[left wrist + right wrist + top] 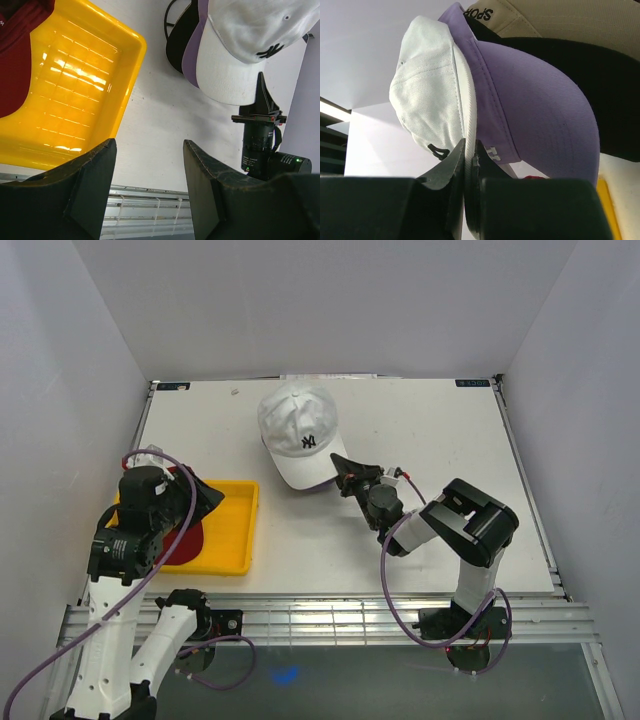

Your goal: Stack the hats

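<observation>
A white hat (298, 430) with a dark logo tops a stack of hats at the back middle of the table. Under it the right wrist view shows a lavender hat (535, 100), a black hat (605, 95) and a tan hat (560, 20). My right gripper (342, 470) is shut on the white hat's brim (470, 125), pinched edge-on between the jaws. A dark red hat (186, 542) lies in the yellow tray (235, 530). Above the tray's right part hangs my left gripper (205, 497), open, with nothing between its fingers (95, 180).
The yellow tray sits at the front left, close to the table's near edge. A metal rail (330, 615) runs along that edge. White walls (60, 390) enclose the table on the left, back and right.
</observation>
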Controlling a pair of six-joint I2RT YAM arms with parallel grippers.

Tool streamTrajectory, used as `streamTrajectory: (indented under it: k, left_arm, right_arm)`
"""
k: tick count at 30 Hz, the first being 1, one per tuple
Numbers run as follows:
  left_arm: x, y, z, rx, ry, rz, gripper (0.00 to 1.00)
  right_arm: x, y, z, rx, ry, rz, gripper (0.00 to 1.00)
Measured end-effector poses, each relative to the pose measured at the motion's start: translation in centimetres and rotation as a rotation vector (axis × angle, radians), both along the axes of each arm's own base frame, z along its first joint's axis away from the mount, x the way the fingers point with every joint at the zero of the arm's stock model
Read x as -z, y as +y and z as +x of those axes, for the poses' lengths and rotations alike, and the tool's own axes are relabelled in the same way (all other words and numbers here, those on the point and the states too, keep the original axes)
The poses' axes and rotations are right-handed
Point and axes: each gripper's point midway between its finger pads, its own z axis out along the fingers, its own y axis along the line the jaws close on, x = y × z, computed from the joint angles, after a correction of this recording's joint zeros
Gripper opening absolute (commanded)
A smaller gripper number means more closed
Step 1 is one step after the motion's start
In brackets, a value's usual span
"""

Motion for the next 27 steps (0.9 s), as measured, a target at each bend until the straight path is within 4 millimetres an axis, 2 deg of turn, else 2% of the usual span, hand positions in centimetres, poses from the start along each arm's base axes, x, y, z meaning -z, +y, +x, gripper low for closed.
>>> streamTrajectory:
  k: [12, 22, 24, 25, 27]
  left_arm:
    - [0.7, 0.0, 0.4, -0.003, 0.026, 0.007, 0.66]
    - [1.6, 0.1, 0.7, -0.007, 0.055, 0.015, 0.68]
    - [1.8, 0.1, 0.9, -0.007, 0.056, 0.016, 0.68]
    - [1.9, 0.1, 0.9, -0.006, 0.059, 0.016, 0.68]
    - [1.9, 0.1, 1.0, -0.005, 0.058, 0.017, 0.68]
  right_arm:
    - [0.8, -0.2, 0.9, -0.016, 0.000, -0.066, 0.08]
    - [1.0, 0.4, 1.9, -0.033, 0.002, -0.126, 0.08]
    - [1.0, 0.3, 2.0, -0.041, 0.000, -0.130, 0.11]
    - [1.0, 0.3, 2.0, -0.046, -0.002, -0.134, 0.18]
    - [1.1, 0.3, 2.0, -0.058, -0.007, -0.144, 0.23]
